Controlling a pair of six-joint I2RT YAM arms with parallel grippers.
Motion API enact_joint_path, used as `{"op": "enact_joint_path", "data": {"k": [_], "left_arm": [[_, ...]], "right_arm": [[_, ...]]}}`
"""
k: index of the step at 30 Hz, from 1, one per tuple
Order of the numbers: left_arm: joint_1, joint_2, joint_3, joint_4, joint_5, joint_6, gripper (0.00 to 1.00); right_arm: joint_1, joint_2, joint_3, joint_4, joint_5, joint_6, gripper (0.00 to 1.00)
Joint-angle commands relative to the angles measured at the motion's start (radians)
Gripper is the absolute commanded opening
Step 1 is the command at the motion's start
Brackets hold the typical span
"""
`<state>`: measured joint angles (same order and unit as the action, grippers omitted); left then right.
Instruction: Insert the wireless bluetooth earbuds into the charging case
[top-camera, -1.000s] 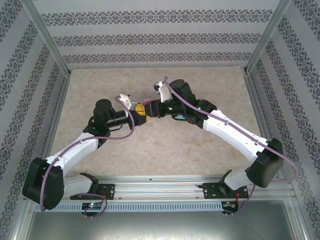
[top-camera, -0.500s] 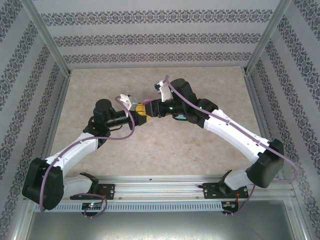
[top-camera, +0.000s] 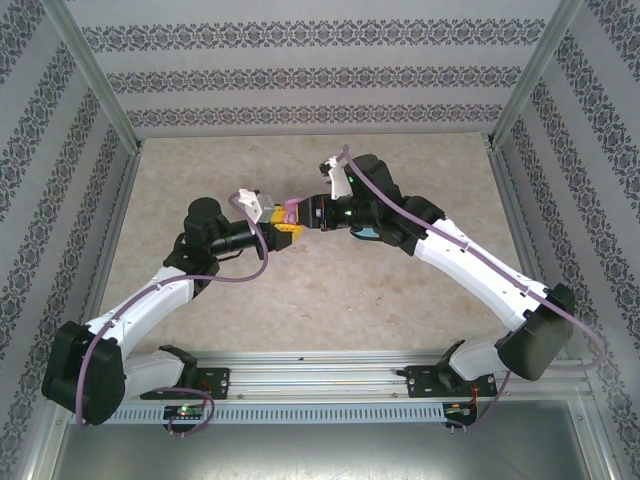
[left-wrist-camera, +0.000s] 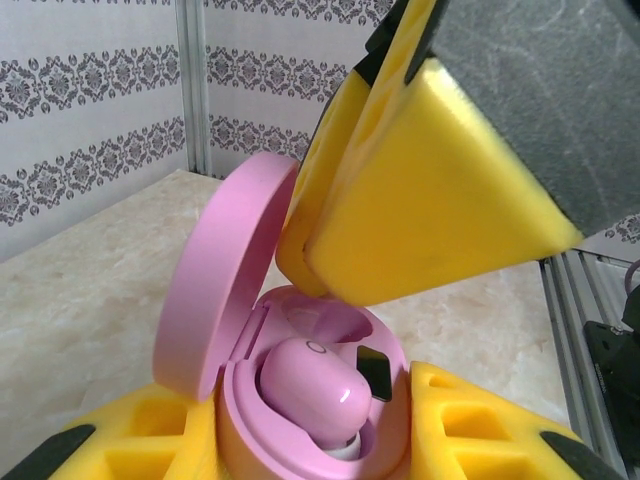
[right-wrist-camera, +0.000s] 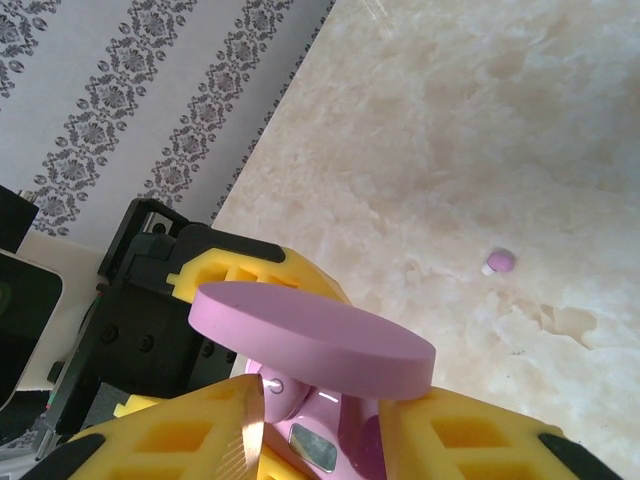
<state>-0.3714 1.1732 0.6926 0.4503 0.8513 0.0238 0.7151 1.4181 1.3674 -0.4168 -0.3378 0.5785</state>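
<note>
Earbud (left-wrist-camera: 305, 395), pink, sits in the open case (left-wrist-camera: 215, 300), clamped by the left gripper (left-wrist-camera: 310, 445). Right gripper (right-wrist-camera: 320, 440) hovers above, fingers parted, apparently empty. A second earbud (right-wrist-camera: 498, 262) lies on the table (right-wrist-camera: 520, 110); it probably goes squarely into the empty well.

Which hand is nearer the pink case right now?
Left. The left hand grips the case by its base; the right hand is just over its open top, by the lid.

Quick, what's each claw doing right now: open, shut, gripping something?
Left gripper: shut on the pink oval plastic charging case.
Right gripper: open, poised over that case, holding nothing visible.
</note>
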Motion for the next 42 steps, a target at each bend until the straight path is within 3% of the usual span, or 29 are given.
{"op": "enact_joint_path", "data": {"k": [1,7,13,19,30,42], "left_arm": [[-0.020,-0.022,0.021,-0.025,0.030,0.042,0.26],[-0.006,-0.034,-0.014,-0.033,-0.038,0.036,0.26],[0.050,-0.083,-0.057,-0.084,-0.091,-0.028,0.25],[0.081,-0.187,-0.109,-0.203,-0.148,-0.024,0.25],[0.121,-0.312,-0.151,-0.319,-0.165,-0.020,0.25],[0.144,-0.315,-0.153,-0.331,-0.153,-0.013,0.25]], "right_arm": [[-0.019,-0.019,0.024,0.018,0.033,0.015,0.35],[-0.052,-0.035,0.029,-0.023,0.038,0.043,0.33],[-0.173,-0.015,-0.088,0.022,-0.026,0.198,0.33],[-0.182,0.151,-0.095,0.073,-0.059,0.183,0.32],[-0.053,0.698,0.251,0.091,-0.165,0.140,0.32],[-0.024,0.892,0.462,-0.081,-0.020,0.118,0.37]]}}
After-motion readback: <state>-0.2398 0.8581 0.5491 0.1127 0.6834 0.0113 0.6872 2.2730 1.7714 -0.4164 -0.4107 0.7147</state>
